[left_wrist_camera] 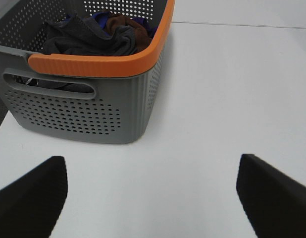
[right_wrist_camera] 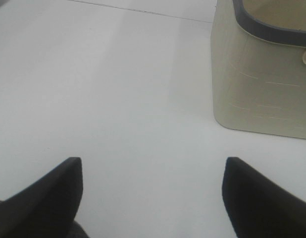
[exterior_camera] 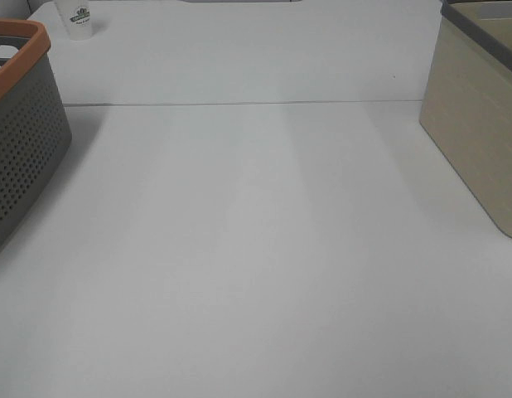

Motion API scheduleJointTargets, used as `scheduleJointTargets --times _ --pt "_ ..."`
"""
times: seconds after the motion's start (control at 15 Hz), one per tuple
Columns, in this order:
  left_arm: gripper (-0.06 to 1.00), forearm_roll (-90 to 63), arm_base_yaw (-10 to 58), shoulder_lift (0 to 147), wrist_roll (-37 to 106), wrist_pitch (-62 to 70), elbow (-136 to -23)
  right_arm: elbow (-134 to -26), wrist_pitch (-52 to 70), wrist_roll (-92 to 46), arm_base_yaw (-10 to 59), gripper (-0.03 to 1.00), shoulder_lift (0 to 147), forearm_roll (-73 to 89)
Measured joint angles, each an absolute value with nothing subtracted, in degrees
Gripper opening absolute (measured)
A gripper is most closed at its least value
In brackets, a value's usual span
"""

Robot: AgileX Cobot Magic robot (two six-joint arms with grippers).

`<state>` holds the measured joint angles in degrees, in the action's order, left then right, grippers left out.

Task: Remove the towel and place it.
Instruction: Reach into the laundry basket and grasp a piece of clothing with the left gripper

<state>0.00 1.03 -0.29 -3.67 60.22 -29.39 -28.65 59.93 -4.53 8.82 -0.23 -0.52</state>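
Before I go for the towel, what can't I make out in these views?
Left wrist view: the towel lies bunched among other cloths in the grey basket; edges and tag hidden.
Exterior high view: the basket's inside is cut off by the left edge; the cup's print is too small.
Exterior high and right wrist views: frame edges cut off most of the beige bin's inside.

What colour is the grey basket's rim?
The rim is orange; the left wrist view shows it best.
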Motion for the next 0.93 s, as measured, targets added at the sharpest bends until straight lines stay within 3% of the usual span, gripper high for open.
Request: scheduleJointTargets --times 0.93 --pt "0.86 0.0 1.0 -0.3 -3.7 60.2 -29.4 -28.6 59.9 -4.5 8.8 0.76 -0.2 -0.5"
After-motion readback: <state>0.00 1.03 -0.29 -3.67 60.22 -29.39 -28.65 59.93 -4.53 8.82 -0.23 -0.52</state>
